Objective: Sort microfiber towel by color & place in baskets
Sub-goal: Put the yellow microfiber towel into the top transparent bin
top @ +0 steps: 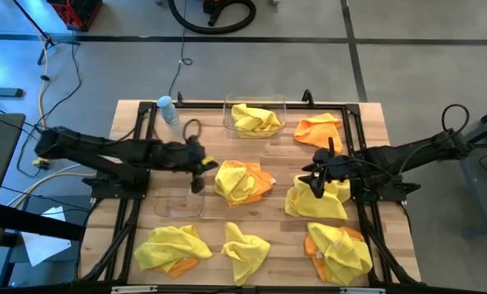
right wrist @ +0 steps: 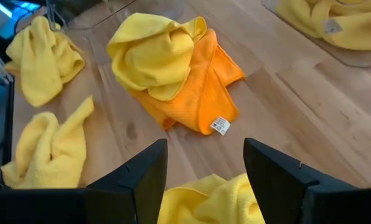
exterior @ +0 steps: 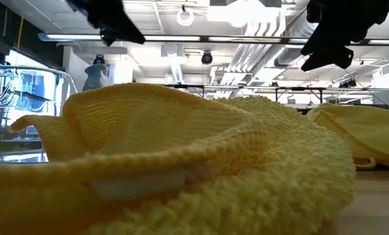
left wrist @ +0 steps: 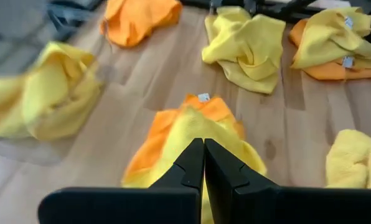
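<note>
Filling the low view from edge to edge: a yellow towel [exterior: 181,163], fuzzy and rumpled, lying on the table [top: 284,237] right against the lens, with a second yellow towel [exterior: 364,137] beside it.

Seen from above, spread over the wooden table: a yellow-and-orange pile [top: 242,181] at the middle, a lone orange towel [top: 319,129] near the far right corner, a yellow bundle [top: 317,198] on the right, and three more along the near edge, namely a yellow one over orange [top: 172,249] at the left, a plain yellow one [top: 245,251] in the middle, and a yellow one over orange [top: 337,251] at the right.

At the far edge, a clear bin [top: 254,118] holding a yellow towel [top: 254,121]. Left of centre, a second clear bin [top: 179,204], nothing visible inside. Near the far left corner, a water bottle [top: 167,109] with a blue cap.

Left claw [top: 198,167] reaching in from the left, poised between the second bin and the middle pile, just beside the pile; fingers [left wrist: 192,168] clenched together with no gap, gripping nothing, aimed at the yellow-and-orange pile [left wrist: 192,140] in its wrist view.

Right claw [top: 317,181] reaching in from the right, over the far edge of the yellow bundle; fingers [right wrist: 142,171] half open, released, nothing between them, with the yellow bundle [right wrist: 210,199] directly below and the middle pile [right wrist: 173,68] farther ahead, a white tag showing on its orange layer.
</note>
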`<state>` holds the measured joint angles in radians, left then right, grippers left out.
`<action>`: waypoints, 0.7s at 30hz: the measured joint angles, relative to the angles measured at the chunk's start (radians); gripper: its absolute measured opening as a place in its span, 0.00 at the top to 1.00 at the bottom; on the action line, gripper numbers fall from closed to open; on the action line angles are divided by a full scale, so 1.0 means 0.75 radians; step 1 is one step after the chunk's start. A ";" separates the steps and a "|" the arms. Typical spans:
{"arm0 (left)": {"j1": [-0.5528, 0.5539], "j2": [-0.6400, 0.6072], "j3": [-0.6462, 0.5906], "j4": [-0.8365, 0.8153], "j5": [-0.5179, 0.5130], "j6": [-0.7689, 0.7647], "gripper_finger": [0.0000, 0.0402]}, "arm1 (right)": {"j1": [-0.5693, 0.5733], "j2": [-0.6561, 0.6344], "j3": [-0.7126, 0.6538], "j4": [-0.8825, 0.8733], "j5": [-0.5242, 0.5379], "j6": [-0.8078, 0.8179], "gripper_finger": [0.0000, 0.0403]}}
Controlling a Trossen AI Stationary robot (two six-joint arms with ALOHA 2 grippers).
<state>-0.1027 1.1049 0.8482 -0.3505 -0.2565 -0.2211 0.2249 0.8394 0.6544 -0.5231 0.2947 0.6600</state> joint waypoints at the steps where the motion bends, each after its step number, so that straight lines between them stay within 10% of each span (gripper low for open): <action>1: -0.005 0.043 0.037 -0.024 0.007 -0.044 1.00 | 0.000 0.000 0.000 -0.005 0.000 -0.011 0.49; 11: 0.002 0.339 0.217 0.033 0.131 -0.241 0.98 | 0.000 0.000 0.000 -0.026 -0.035 -0.053 0.49; 21: 0.007 0.508 0.245 0.026 0.155 -0.180 0.70 | 0.000 0.001 0.000 -0.019 -0.052 -0.006 0.49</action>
<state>-0.0975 1.4861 1.0317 -0.3306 -0.1402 -0.3558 0.2249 0.8398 0.6544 -0.5373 0.2560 0.6556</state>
